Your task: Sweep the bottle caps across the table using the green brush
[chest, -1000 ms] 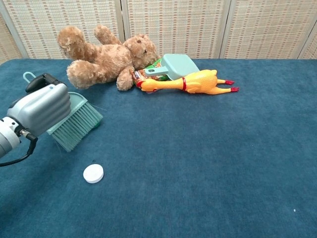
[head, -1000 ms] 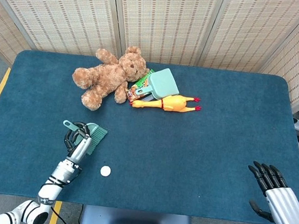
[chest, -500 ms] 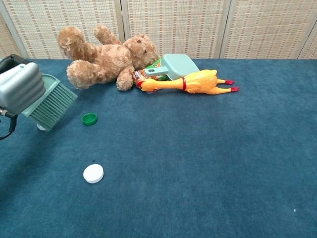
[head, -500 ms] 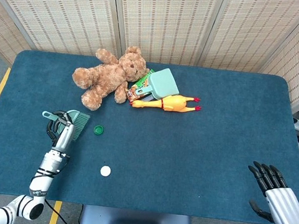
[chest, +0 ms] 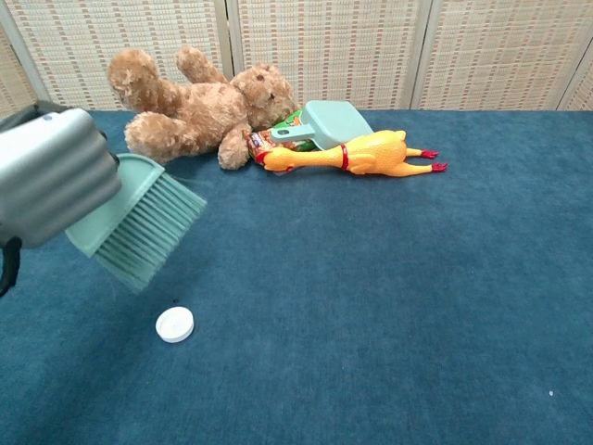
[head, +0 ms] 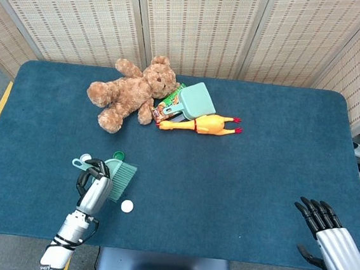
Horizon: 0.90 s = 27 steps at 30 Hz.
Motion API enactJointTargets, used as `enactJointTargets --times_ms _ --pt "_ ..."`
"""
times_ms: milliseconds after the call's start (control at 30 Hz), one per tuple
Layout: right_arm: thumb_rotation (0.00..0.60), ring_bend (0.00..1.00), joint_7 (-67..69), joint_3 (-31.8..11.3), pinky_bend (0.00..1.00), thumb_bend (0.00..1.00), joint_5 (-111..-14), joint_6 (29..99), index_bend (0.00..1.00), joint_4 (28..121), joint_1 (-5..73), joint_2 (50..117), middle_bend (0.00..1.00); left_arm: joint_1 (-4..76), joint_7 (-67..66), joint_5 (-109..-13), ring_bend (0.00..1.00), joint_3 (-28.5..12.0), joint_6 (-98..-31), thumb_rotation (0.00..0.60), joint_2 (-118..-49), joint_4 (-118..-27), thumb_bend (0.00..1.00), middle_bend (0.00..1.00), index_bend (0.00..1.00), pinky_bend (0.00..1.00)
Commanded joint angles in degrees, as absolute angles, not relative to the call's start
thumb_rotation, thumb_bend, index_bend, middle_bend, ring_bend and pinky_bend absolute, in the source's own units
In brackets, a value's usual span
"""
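**Left hand holds the green brush over the caps**

Left hand (head: 95,190) sits near the front-left part of the tabletop (head: 246,179), its fingers wrapped around the handle of the green brush (chest: 139,222). The brush bristles point toward the right and slightly down; in the chest view they hang above the cloth, just up and left of the white bottle cap (chest: 174,324). From the head view this white cap lies just beside the bristle tips, on their front-right side. A green bottle cap (head: 119,156) peeks out right behind the brush head, and another pale cap (head: 86,158) shows just beside the looped end of the handle.

Further back, toward the middle of the far edge, a brown teddy bear (head: 130,92) lies sprawled. Just right of it are a colourful snack packet (head: 167,107), a pale green dustpan (head: 195,101) and a yellow rubber chicken (head: 200,124), all bunched together and well apart from the caps.

Right hand (head: 330,235) rests at the front-right corner, fingers spread and holding nothing.
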State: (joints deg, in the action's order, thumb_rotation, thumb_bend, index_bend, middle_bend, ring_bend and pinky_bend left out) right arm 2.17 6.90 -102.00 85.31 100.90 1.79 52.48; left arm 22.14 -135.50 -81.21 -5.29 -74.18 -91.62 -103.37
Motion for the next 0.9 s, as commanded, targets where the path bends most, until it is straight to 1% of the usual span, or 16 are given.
enactJointTargets --times_ms 33,100,200,300,567,900 --pt "0.600 0.00 2.9 6.9 0.00 0.20 -102.3 85.9 0.00 100.6 1.6 52.2 0.00 21.5 -138.5 -80.5 0.88 -0.3 -74.1 0.600 -92.9 -105.1 0.55 1.00 0.87 0.94" --pt "0.600 0.00 3.4 7.0 0.00 0.20 -102.6 86.3 0.00 100.5 1.6 52.0 0.00 21.6 -138.9 -81.9 0.88 2.1 -73.7 0.600 -94.1 -103.8 0.55 1.00 0.87 0.94" --pt "0.600 0.00 3.9 7.1 0.00 0.20 -103.0 86.8 0.00 100.3 1.4 51.8 0.00 22.1 -138.3 -84.5 0.88 4.7 -72.7 0.600 -95.8 -101.2 0.55 1.00 0.87 0.94" --pt "0.600 0.00 4.4 7.1 0.00 0.20 -103.2 87.4 0.00 100.2 1.2 51.6 0.00 22.7 -137.7 -87.4 0.88 5.7 -72.4 0.600 -96.9 -98.6 0.55 1.00 0.87 0.94" --pt "0.600 0.00 5.0 7.0 0.00 0.20 -102.9 87.7 0.00 100.0 1.1 51.4 0.00 22.5 -137.8 -89.4 0.88 5.6 -72.4 0.600 -98.7 -93.1 0.55 1.00 0.88 0.94" --pt "0.600 0.00 5.0 6.8 0.00 0.20 -102.8 88.0 0.00 100.0 0.9 51.4 0.00 23.3 -135.4 -90.2 0.88 2.4 -72.7 0.600 -100.4 -85.9 0.56 1.00 0.88 0.94"
